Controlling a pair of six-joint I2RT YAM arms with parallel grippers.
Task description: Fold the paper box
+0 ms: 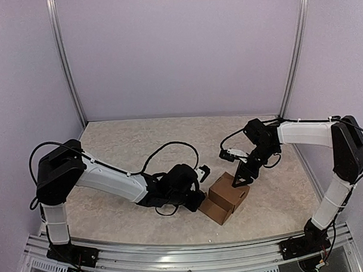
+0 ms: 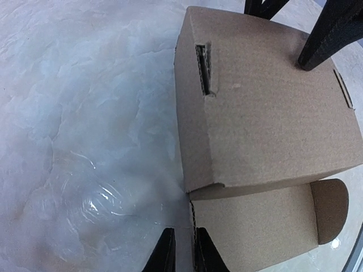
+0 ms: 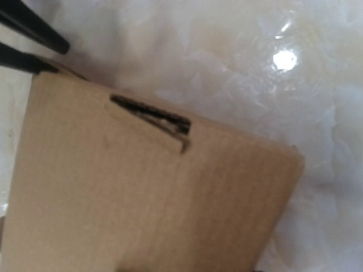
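Observation:
The paper box [image 1: 230, 193] is a brown cardboard carton near the table's front middle, with a lower panel sticking out on its near-left side. In the left wrist view the paper box [image 2: 266, 113] shows a slot in its top and a rounded flap [image 2: 332, 207] on the lower panel. My left gripper [image 1: 199, 192] is at the box's left side. Its fingers [image 2: 165, 252] stand a narrow gap apart, with the lower panel's edge between them against the right finger. My right gripper [image 1: 242, 177] rests on the box top, its two fingers [image 2: 323, 39] spread. The box [image 3: 142, 192] fills the right wrist view, where the right gripper's own fingertips show at the top-left corner.
The table [image 1: 140, 149] has a pale marbled surface, enclosed by lavender walls with metal posts [image 1: 65, 62] at the back corners. An aluminium rail [image 1: 185, 255] runs along the front edge. The left arm's black cable [image 1: 170, 147] loops over the table.

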